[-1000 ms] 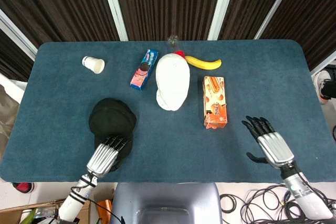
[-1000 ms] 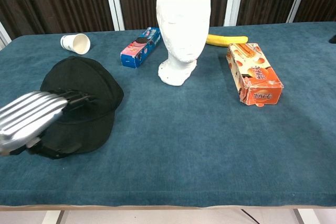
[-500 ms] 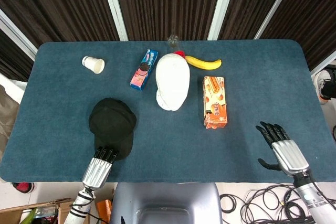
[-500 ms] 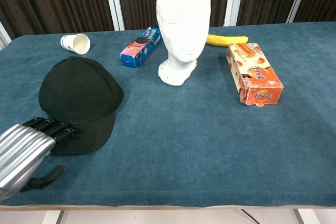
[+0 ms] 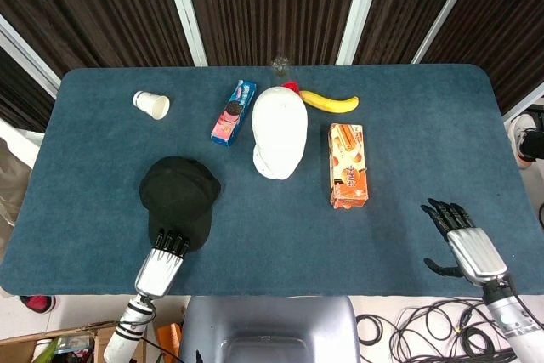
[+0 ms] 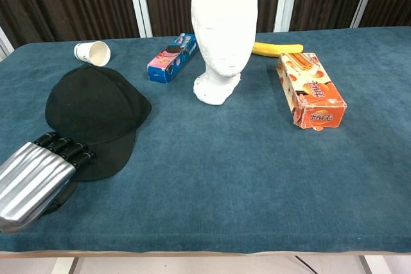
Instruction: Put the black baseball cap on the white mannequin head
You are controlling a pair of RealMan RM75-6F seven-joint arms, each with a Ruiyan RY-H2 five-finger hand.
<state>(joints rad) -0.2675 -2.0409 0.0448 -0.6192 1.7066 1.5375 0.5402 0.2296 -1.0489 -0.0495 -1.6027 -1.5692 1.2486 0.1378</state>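
One black baseball cap (image 5: 178, 201) of soft matte fabric, domed crown with a curved brim, lies flat on the blue carpet-like table cover (image 5: 425, 125) at about 8 o'clock from the table's centre, brim toward the near edge. One white mannequin head (image 5: 280, 132), smooth and matte with a narrow neck base, stands upright near the centre, at about 2 o'clock from the cap and well apart from it, bare on top. One left hand (image 5: 160, 268), ribbed silver back with black fingers (image 6: 64, 149), sits at 6 o'clock of the cap; its fingertips lie on the brim's near edge, and the thumb side goes under the brim in the chest view, though whether it truly pinches the brim cannot be told. One right hand (image 5: 466, 240), seen only in the head view, hovers at about 4 o'clock near the table's near right corner, fingers spread and holding nothing. One white paper cup (image 5: 151, 104) lies on its side at 11 o'clock of the cap. One blue biscuit packet (image 5: 233, 112) lies flat between cap and mannequin, at 10 o'clock of the head. One yellow banana (image 5: 328, 102) lies behind the head at 1 o'clock. One orange rectangular snack box (image 5: 348, 165) lies flat at 3 o'clock of the head.
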